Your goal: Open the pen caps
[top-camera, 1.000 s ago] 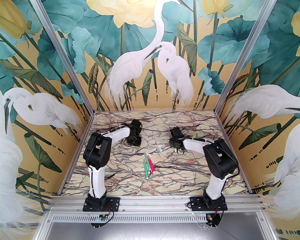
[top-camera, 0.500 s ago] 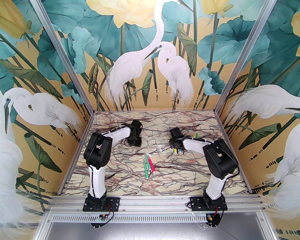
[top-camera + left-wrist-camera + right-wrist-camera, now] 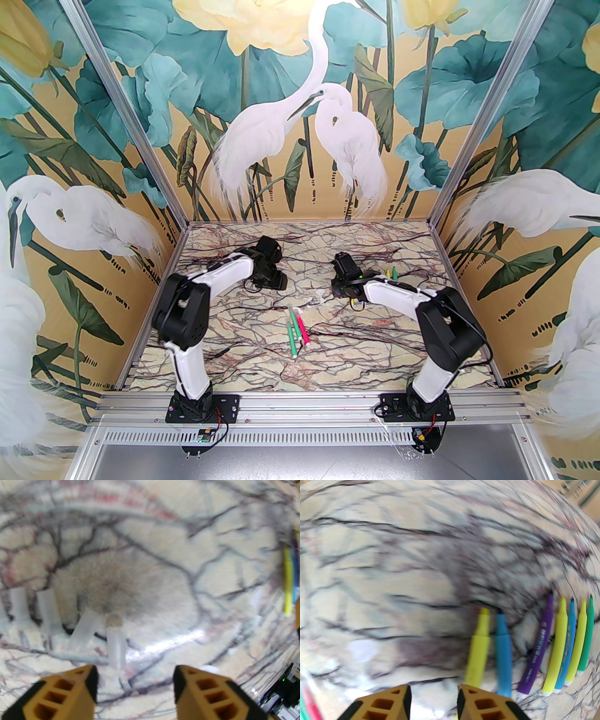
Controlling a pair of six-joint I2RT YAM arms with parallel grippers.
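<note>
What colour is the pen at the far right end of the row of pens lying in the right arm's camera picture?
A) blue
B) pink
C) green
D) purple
C: in the right wrist view the green pen lies last on the right, just past a yellow pen.

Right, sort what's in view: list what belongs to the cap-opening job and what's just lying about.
Job:
- three pens mid-table, seemingly still capped
- row of uncapped pens
- loose clear caps
- left gripper and right gripper, both open

Just the setting:
- marbled table top
- heron mural
- aluminium frame
</note>
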